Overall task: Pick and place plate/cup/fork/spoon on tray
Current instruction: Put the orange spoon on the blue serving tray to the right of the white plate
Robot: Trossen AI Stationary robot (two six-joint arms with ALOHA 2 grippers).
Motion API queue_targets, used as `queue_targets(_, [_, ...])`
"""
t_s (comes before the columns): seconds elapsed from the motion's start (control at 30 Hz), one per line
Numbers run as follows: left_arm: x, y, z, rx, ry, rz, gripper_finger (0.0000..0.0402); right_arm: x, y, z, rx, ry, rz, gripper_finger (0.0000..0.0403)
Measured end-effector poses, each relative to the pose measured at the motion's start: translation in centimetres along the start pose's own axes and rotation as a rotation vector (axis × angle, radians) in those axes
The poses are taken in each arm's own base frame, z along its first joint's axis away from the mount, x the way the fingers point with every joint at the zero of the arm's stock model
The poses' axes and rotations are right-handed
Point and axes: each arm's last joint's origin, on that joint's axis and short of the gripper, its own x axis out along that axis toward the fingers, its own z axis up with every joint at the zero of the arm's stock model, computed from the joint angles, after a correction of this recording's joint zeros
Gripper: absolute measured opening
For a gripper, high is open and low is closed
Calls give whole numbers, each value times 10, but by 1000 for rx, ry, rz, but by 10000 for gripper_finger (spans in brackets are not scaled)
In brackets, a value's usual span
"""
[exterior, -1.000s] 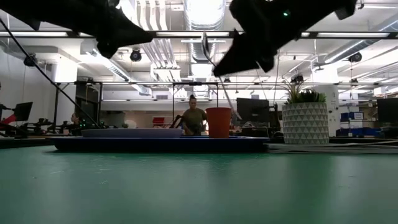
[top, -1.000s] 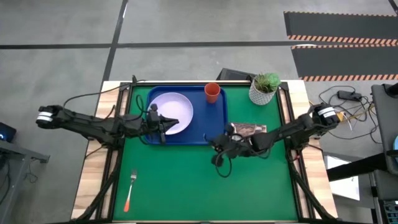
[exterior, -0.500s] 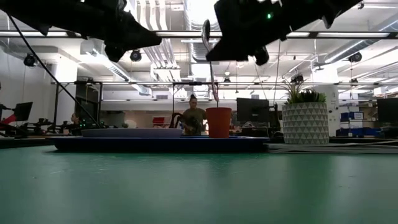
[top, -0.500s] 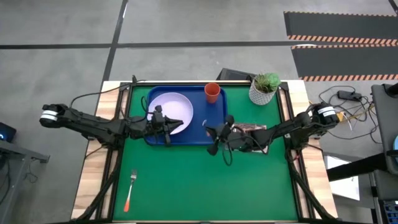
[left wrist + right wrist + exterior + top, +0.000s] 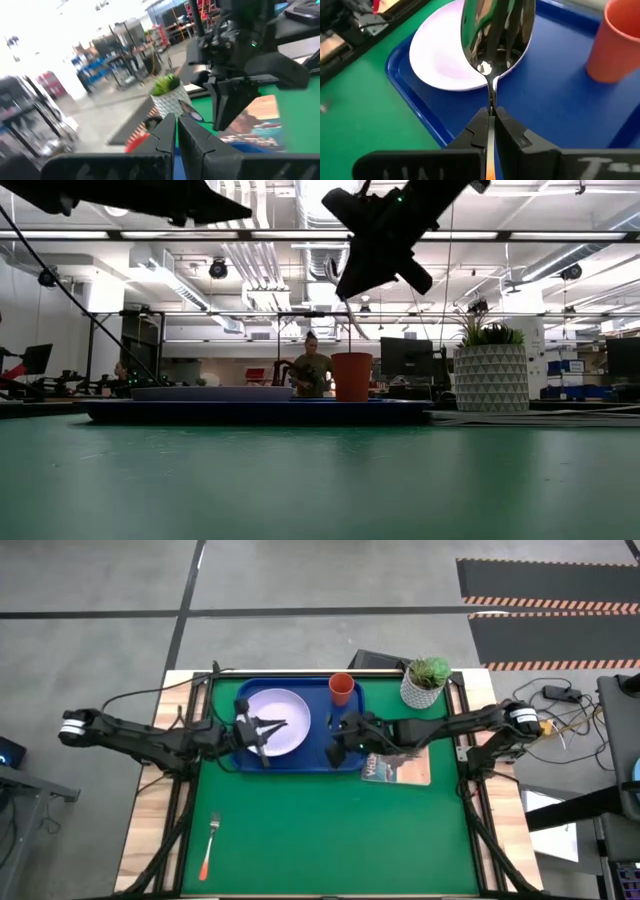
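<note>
Spoon (image 5: 496, 35) first: it is clamped in the right pincer (image 5: 491, 116), silver bowl pointing forward and orange handle running back between the fingers, raised above the blue tray (image 5: 540, 115). In the right wrist view its bowl hangs over the near edge of the plate (image 5: 440, 60), with the cup (image 5: 615, 45) off to one side. From above, the right pincer (image 5: 337, 745) sits over the tray's (image 5: 320, 710) right half, between the plate (image 5: 283, 720) and the cup (image 5: 341, 689), both already resting on the tray.

The left pincer (image 5: 268, 727) is clenched with nothing in it (its two dark fingers press together in the left wrist view (image 5: 172, 127)) and hovers over the plate's left part. The fork (image 5: 208, 846) lies alone on the green mat (image 5: 330, 830) near the front left, well apart from the tray.

Around the tray: a white pot with a green plant (image 5: 425, 682) stands at the back right corner of the mat, and a small printed booklet (image 5: 398, 767) lies just right of the tray, partly under the right arm. Cables trail along the desk's (image 5: 150, 830) wooden edges.

At desk level, the tray (image 5: 250, 411), cup (image 5: 351, 376) and pot (image 5: 490, 378) stand in a row, and behind them a person (image 5: 311, 370) sits in a bright workshop with ceiling ducts and strip lights.
</note>
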Motion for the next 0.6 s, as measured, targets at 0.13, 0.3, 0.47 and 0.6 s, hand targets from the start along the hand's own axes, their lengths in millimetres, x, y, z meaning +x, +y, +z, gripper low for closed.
queue_targets(0.13, [-5, 5, 6, 68, -34, 17, 1, -9, 0, 17, 123, 70, 6, 11])
queue_targets(0.3, [-15, 14, 14, 40, -92, 44, 1, -22, 6, 33, 267, 103, 11, 12])
queue_targets(0.47, [-25, 23, 21, -40, -145, 58, 1, -29, 2, 36, 407, 158, -68, 12])
queue_targets(0.6, [-33, 28, 23, -57, -174, 69, 1, -16, 6, 37, 456, 203, -75, 12])
